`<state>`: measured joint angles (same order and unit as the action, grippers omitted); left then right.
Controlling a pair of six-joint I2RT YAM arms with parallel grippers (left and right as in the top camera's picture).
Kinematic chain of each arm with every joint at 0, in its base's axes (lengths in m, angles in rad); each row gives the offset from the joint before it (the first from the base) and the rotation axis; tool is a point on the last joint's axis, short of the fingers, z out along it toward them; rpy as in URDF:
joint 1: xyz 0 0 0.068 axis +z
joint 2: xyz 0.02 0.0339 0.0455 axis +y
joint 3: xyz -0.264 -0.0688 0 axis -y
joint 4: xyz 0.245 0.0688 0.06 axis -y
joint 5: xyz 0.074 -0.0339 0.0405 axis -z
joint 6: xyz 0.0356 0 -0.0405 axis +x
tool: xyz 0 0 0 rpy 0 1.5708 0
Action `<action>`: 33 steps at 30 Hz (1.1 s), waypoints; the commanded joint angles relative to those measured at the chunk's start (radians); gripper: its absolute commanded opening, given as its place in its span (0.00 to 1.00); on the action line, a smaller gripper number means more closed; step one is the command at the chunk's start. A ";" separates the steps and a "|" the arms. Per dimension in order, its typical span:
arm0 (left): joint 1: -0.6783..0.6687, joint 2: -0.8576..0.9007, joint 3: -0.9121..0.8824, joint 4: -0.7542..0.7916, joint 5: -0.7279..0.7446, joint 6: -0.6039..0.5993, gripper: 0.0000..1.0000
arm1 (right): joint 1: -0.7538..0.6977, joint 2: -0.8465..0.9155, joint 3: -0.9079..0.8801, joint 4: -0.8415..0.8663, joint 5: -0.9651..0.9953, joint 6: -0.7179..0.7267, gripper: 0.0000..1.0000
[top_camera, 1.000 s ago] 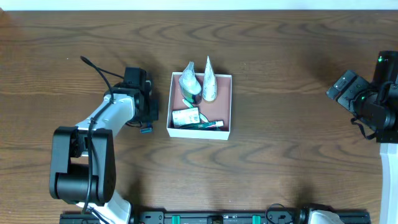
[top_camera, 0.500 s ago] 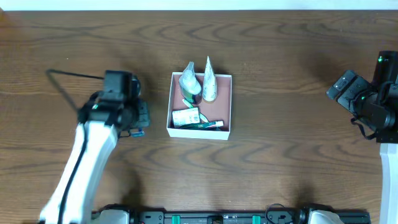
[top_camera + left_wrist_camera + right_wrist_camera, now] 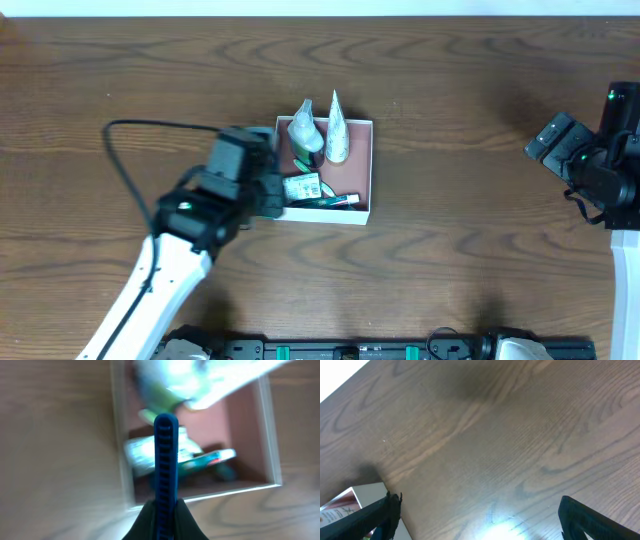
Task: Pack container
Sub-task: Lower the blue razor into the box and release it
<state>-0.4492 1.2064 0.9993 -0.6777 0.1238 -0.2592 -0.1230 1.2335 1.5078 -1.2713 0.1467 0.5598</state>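
Note:
The container (image 3: 361, 165) is a square white-walled box with a pink-brown inside, at the table's middle. It holds a white cone-shaped tube, a clear-and-green bottle, a small white-green packet (image 3: 301, 186) and a green-red tube (image 3: 330, 201). My left gripper (image 3: 268, 196) is over the container's left wall and is shut on a thin blue ribbed item (image 3: 165, 467). In the left wrist view the item stands up from the gripper (image 3: 165, 516) over the blurred container (image 3: 270, 435). My right gripper (image 3: 548, 140) is open and empty at the far right; it also shows in the right wrist view (image 3: 480, 510).
The brown wooden table (image 3: 450, 90) lies all round the container. The left arm's black cable (image 3: 125, 150) loops over the table to the left. The right arm's base stands at the bottom edge.
My left arm has swung right from the table's left side to the container's left wall, carrying the blue item. The right arm has not moved.

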 commanded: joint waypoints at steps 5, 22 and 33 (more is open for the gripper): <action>-0.174 0.111 0.020 0.154 -0.055 -0.058 0.06 | -0.007 -0.003 0.000 -0.001 0.003 0.012 0.99; -0.277 0.344 0.020 0.409 -0.115 -0.068 0.06 | -0.007 -0.003 0.000 -0.001 0.003 0.012 0.99; -0.277 0.344 0.020 0.469 -0.106 -0.084 0.06 | -0.007 -0.003 0.000 -0.001 0.003 0.012 0.99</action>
<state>-0.7246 1.5459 0.9997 -0.2035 0.0357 -0.3264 -0.1230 1.2335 1.5078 -1.2713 0.1467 0.5598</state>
